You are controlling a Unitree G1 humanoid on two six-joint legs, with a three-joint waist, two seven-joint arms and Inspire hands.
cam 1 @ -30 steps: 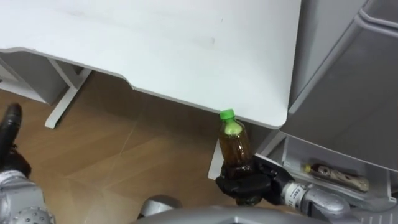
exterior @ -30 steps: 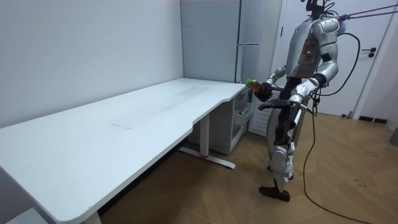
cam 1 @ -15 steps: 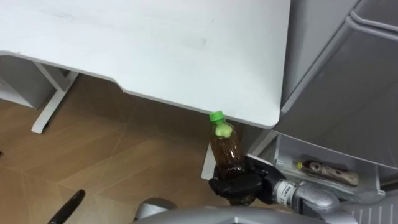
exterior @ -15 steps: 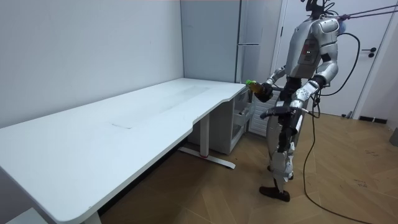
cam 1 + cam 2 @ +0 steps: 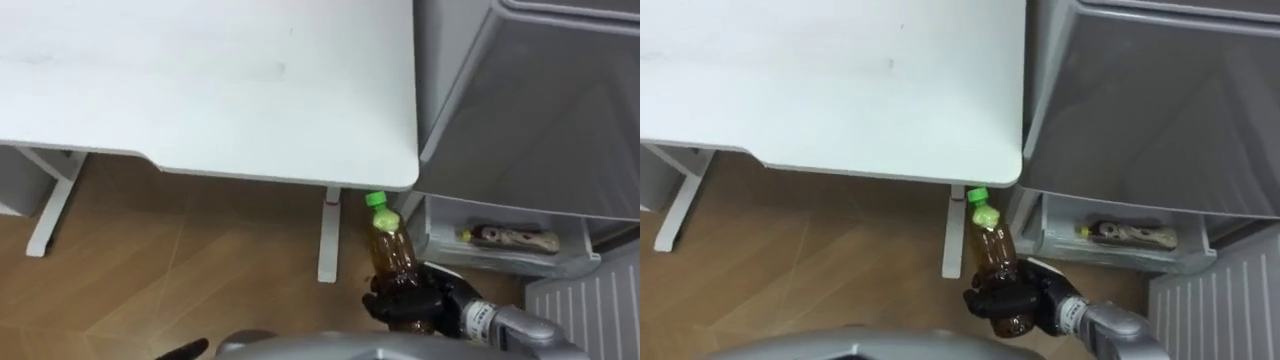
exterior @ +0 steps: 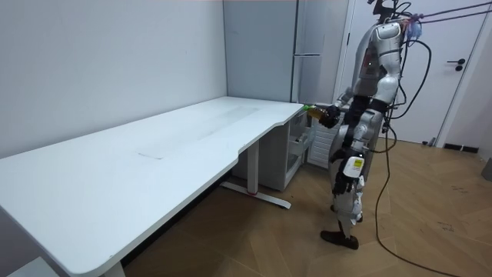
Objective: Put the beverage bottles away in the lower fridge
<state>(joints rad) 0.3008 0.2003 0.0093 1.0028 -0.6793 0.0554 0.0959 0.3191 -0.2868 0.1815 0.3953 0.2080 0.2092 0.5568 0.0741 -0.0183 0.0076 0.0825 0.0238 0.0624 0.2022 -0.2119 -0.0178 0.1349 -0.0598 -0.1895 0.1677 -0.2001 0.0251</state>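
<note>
Bottle (image 5: 392,245) of brown drink is held tipped well over, right hand (image 5: 405,300) clenched round its base, beside the open lower fridge drawer (image 5: 520,262), presumably for loading.

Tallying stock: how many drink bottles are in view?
2: one bottle held in the right hand, a second bottle lying in the open fridge drawer. More may be hidden inside.

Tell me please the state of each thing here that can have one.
Tea bottle: capped, tipped well over, held off the floor.
Right hand: shut on the tea bottle.
Lower fridge drawer: open.
Bottle in the drawer: lying on its side.
Upper fridge door: closed.
</note>
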